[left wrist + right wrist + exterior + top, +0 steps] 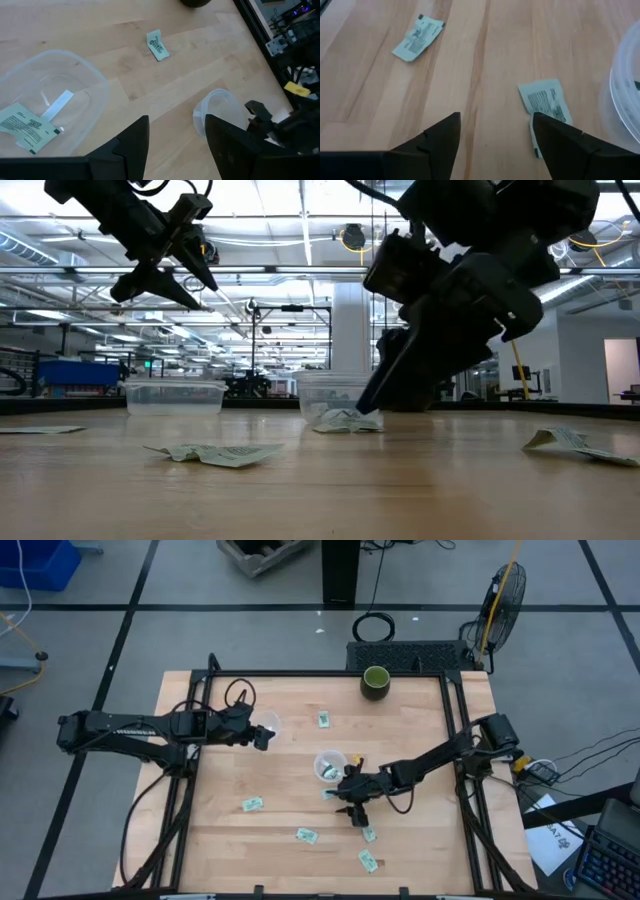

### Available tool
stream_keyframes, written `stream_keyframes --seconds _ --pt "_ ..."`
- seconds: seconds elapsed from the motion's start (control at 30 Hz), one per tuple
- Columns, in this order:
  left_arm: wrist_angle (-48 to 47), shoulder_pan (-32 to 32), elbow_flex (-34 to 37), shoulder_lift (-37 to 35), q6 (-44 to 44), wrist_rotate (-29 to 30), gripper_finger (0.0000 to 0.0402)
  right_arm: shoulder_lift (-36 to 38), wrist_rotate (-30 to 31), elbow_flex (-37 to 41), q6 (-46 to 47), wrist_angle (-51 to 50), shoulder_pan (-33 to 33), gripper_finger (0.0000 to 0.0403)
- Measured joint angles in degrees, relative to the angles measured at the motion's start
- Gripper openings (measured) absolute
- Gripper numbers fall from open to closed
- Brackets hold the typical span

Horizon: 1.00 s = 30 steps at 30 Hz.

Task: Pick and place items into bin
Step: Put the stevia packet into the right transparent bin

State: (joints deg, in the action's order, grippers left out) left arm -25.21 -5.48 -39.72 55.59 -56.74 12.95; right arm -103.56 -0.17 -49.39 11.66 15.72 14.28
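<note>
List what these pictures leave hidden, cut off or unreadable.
- Packet print: too small in the high view, blurred on the packet in the right wrist view.
- Middle clear cup: contents too small from above; its far side is cut by the right wrist picture's edge.
- Left clear cup: part lies behind the left gripper.
- Green cup: inside too dark.

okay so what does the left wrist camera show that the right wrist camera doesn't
Only the left wrist view shows a clear bin with a packet inside, and the open left pincer above the table.

Only the right wrist view shows one packet beside the open right pincer low over the wood, with another packet farther off.

Both show the wooden table and the second clear cup.
</note>
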Motion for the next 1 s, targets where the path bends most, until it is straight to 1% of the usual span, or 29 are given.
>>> stream_keyframes --seconds 0.2,0.33,0.6,0.73,0.87,1.0 --pt "0.1 0.0 0.0 0.0 -0.5 0.1 0.0198 -0.4 0.5 0.0 0.1 3.1 -0.9 0.0232" --pt "0.2 0.0 0.0 0.0 -0.6 0.2 0.0198 -0.4 3.2 0.0 0.1 2.3 -1.9 0.0233" --pt "0.2 0.0 0.0 0.0 -0.6 0.2 0.0198 -0.4 3.1 0.0 -0.5 0.0 -3.1 0.0238" --pt "0.3 0.0 0.0 0.0 -0.6 0.3 0.0198 -0.5 3.1 0.0 -1.7 -2.7 -3.1 0.0230" --pt "0.3 0.0 0.0 0.0 -0.6 0.8 0.0198 -1.4 3.2 0.0 -2.1 -2.6 -3.1 0.0218" --pt "0.3 0.0 0.0 0.0 -0.6 0.8 0.0198 -2.1 3.4 -0.1 -2.1 -2.1 -3.1 0.0198"
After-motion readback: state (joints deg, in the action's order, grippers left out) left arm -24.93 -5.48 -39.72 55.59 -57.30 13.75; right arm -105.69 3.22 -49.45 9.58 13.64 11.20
